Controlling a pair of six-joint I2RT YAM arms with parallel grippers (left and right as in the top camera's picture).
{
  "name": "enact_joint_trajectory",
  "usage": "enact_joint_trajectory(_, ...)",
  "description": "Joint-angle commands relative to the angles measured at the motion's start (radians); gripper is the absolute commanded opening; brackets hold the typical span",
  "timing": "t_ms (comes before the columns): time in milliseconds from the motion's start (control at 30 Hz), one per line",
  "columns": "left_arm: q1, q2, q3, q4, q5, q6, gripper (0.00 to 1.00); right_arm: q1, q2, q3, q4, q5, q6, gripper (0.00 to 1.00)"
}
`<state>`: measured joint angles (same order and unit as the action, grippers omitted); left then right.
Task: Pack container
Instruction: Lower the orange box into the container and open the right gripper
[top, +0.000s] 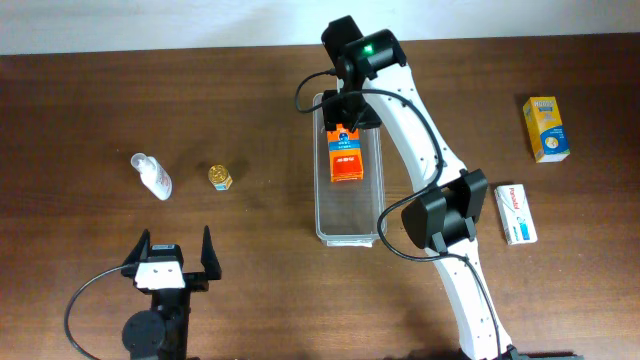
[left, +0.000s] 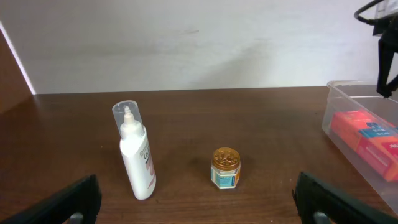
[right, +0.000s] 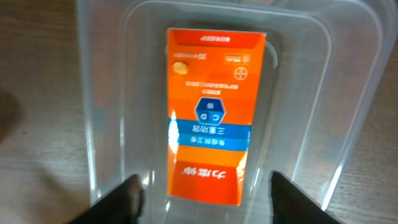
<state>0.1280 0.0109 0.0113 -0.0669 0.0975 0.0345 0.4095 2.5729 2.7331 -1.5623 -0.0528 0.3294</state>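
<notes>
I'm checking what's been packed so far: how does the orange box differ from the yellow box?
The orange box lies inside the container; the yellow box lies out on the table, far to its right. The orange box is orange with a blue band; the yellow box is mostly yellow. Both are small cartons lying flat.

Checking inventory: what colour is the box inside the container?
The box is orange with blue, clearest from right wrist.
</notes>
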Motion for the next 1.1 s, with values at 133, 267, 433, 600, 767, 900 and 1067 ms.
enact_joint_trajectory(133,-0.002,-0.006,-0.002,-0.005,0.0,0.012,0.99,0.008,0.021,-0.095,0.039,0.051,-0.037,0.39)
enact_joint_trajectory(267,-0.002,-0.006,-0.002,-0.005,0.0,0.012,0.99,0.008,0.021,-0.161,0.073,0.051,-0.047,0.27)
enact_joint_trajectory(433,-0.002,-0.006,-0.002,-0.006,0.0,0.012,0.99,0.008,0.021,-0.217,0.11,0.08,-0.068,0.2)
enact_joint_trajectory(600,-0.002,-0.006,-0.002,-0.005,0.0,0.012,0.99,0.008,0.021,-0.227,0.114,0.119,-0.071,0.16)
enact_joint_trajectory(767,-0.002,-0.006,-0.002,-0.005,0.0,0.012,0.99,0.008,0.021,-0.227,0.121,0.14,-0.071,0.12)
enact_joint_trajectory(900,-0.002,-0.006,-0.002,-0.005,0.0,0.012,0.99,0.008,0.021,-0.227,0.121,0.148,-0.071,0.08)
enact_joint_trajectory(1067,-0.002,-0.006,-0.002,-0.005,0.0,0.012,0.99,0.008,0.021,-0.229,0.124,0.161,-0.089,0.06)
